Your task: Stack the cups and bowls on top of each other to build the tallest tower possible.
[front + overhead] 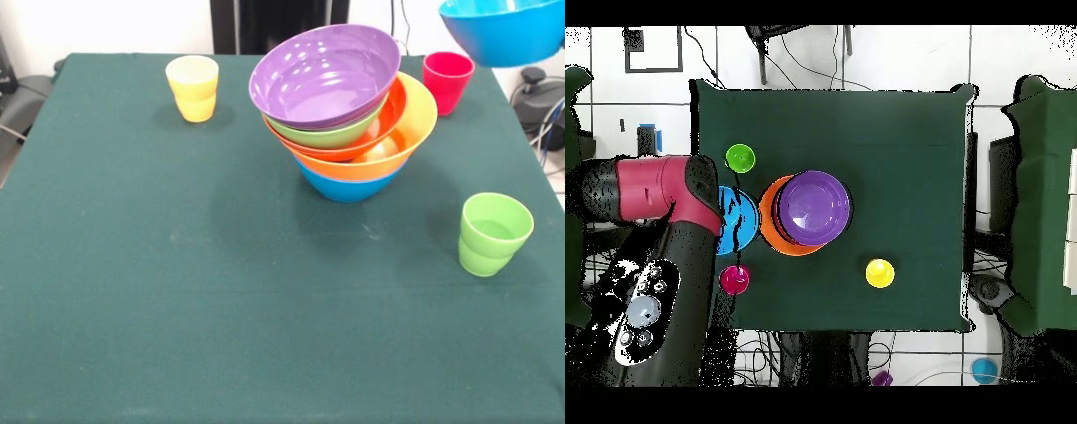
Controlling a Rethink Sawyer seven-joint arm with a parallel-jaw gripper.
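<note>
Now: dark green cloth surface point(132, 309) carries leaning tower point(346, 115) of glossy nested plastic bowls, wide purple bowl point(324, 75) topmost. Glossy blue plastic bowl point(505, 31) aloft at surface edge, under arm; pincer hidden, grip cannot tell. Judged step: carrying bowl to tower. Next: centre above purple bowl, lower gently; lean risks toppling. Yellow point(192, 87), red-pink point(447, 81), light green point(493, 233) plastic cups stand apart, unstacked.

You see a leaning tower of glossy nested plastic bowls point(353, 115), purple on top. A blue plastic bowl point(505, 31) hangs above the table's edge. Three small plastic cups, yellow point(192, 87), red-pink point(447, 81) and light green point(493, 234), stand apart, upright.
</note>
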